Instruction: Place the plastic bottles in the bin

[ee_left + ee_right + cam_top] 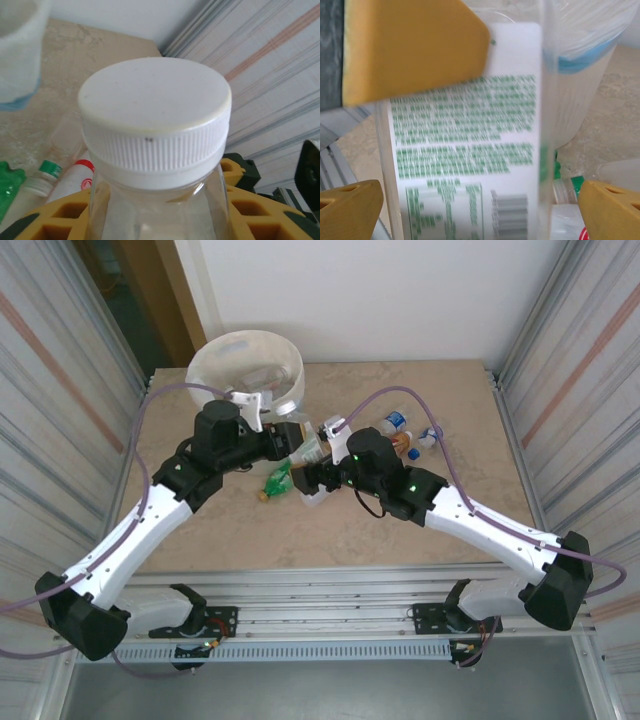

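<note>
We see the bin [290, 390] upper left of centre in the overhead view, within reach of both arms. Just below it, our left gripper [155, 222] pinches a clear white-capped bottle [155, 115], we judge to carry it over. Our right gripper [480, 210] stands spread either side of its label. Several loose bottles [397, 424] lie right of centre.

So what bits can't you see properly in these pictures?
Top view: what's inside the bin is washed out and too small to count.
Top view: the black wrists cover part of the clear bottle.
Left wrist view: the bottle's lower body is cut off by the bottom edge, below its white cap.
Right wrist view: the label print is blurred; a yellow finger covers its top-left corner.
</note>
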